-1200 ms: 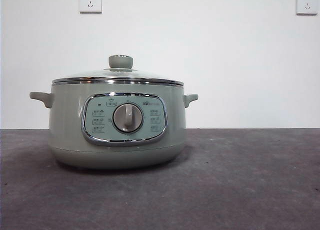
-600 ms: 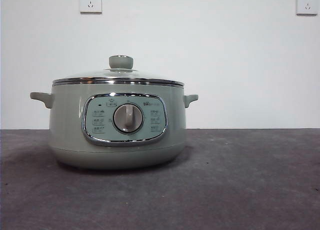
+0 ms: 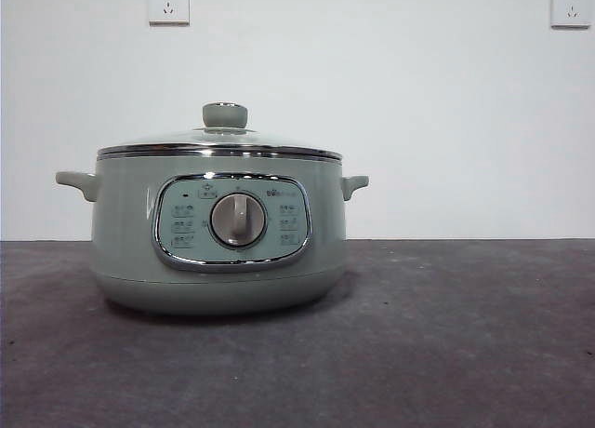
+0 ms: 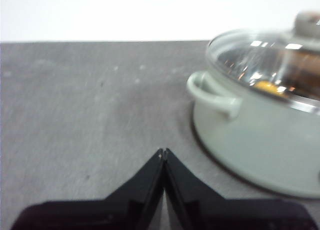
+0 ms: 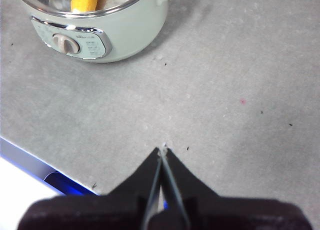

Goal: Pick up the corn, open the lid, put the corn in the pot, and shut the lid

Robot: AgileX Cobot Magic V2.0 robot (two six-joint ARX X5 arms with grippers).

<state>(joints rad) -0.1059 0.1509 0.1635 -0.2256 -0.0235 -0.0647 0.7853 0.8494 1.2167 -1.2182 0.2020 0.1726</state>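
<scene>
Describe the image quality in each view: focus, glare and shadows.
Front view: sharp and evenly lit, the pot casting a soft shadow on the table, a bright streak on the lid rim. Left wrist view: soft throughout, glare on the glass smearing the corn into a yellow blob. Right wrist view: fairly sharp, flat light; the corn reads clearly.

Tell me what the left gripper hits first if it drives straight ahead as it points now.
Probably nothing: the shut left gripper points across bare table, passing beside the pot. Depth is uncertain.
</scene>
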